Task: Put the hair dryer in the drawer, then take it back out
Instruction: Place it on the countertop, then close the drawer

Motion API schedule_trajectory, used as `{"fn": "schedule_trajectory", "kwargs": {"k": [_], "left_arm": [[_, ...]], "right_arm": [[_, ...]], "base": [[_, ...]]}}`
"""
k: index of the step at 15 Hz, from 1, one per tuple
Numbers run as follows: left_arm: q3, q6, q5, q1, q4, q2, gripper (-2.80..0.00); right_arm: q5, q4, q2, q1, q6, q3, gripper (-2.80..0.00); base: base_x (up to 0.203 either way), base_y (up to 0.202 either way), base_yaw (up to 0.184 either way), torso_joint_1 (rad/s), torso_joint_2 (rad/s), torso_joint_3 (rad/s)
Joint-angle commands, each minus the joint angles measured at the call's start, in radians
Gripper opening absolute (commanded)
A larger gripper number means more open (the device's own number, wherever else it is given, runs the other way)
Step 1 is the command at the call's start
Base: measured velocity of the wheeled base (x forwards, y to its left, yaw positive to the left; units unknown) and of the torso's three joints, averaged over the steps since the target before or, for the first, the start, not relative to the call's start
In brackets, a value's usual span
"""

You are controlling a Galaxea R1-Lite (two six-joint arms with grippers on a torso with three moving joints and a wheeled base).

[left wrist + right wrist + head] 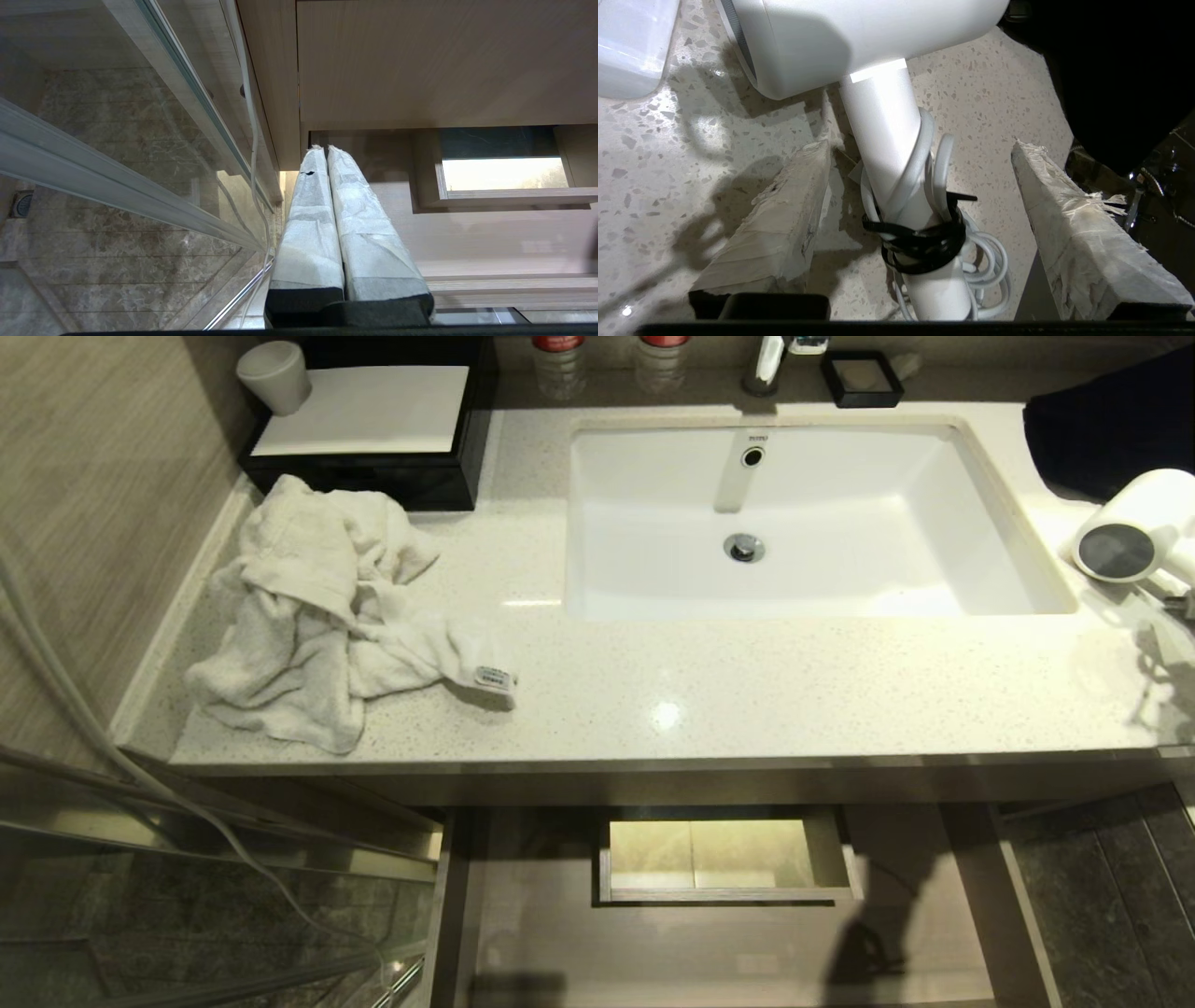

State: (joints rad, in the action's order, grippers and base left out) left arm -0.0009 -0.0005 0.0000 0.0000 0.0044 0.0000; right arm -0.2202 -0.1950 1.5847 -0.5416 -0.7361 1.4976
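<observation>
Two wrapped fingers [775,224] of the right gripper [920,154] stand well apart on either side of the hair dryer's handle, with clear gaps between the pads and the white plastic, so the jaws are spread and grip nothing. The hair dryer [859,42] lies on the speckled countertop [668,163], its white cord [990,266] looped round the handle and bound with black ties [920,238].

In the head view the hair dryer [1134,527] sits at the far right edge of the counter, just beside the right rim of the white sink [653,607], its dark grey round opening turned toward the basin. A dark shape [1102,420] lies behind it.

The drawer [523,915] stands pulled out below the counter front, and the boxed rectangular cut-out [724,894] inside shows no hair dryer in it.

The left gripper [324,148] hangs low beside the cabinet, its two wrapped fingers pressed together and holding nothing; a glass door [140,163] and its metal rail run next to it.

On the left of the countertop [747,691] a crumpled white towel [308,616] lies in front of a black box [373,429] that carries a white cup [274,375].
</observation>
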Motion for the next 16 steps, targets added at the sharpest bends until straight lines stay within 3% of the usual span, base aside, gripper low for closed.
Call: {"fn": "schedule_trajectory", "kwargs": {"k": [1, 2, 4, 6, 12, 16], "left_arm": [[0.001, -0.001, 0.0, 0.0, 0.0, -0.002, -2.8], [0.0, -0.001, 0.0, 0.0, 0.0, -0.002, -2.8], [0.001, -0.001, 0.0, 0.0, 0.0, -0.002, -2.8], [0.001, 0.0, 0.0, 0.0, 0.0, -0.002, -2.8], [0.0, -0.001, 0.0, 0.0, 0.0, -0.001, -2.8], [-0.001, -0.001, 0.0, 0.0, 0.0, -0.002, -2.8]], "right_arm": [[-0.005, 0.003, -0.1, -0.02, 0.037, -0.047, 0.0], [-0.003, 0.016, -0.148, -0.027, 0.095, -0.095, -2.8], [0.042, 0.031, -0.235, -0.026, 0.157, -0.187, -2.8], [0.144, 0.034, -0.271, 0.014, 0.197, -0.23, -2.8], [0.2, -0.038, -0.278, 0.043, 0.242, -0.262, -2.8], [0.199, -0.021, -0.313, 0.113, 0.37, -0.31, -2.8]], "base": [[0.0, 0.0, 0.0, 0.0, 0.0, 0.0], [0.0, 0.0, 0.0, 0.0, 0.0, 0.0], [0.0, 0.0, 0.0, 0.0, 0.0, 0.0], [0.0, 0.0, 0.0, 0.0, 0.0, 0.0], [0.0, 0.0, 0.0, -0.021, 0.01, -0.026], [0.0, 0.0, 0.0, -0.273, 0.07, -0.194]]}}
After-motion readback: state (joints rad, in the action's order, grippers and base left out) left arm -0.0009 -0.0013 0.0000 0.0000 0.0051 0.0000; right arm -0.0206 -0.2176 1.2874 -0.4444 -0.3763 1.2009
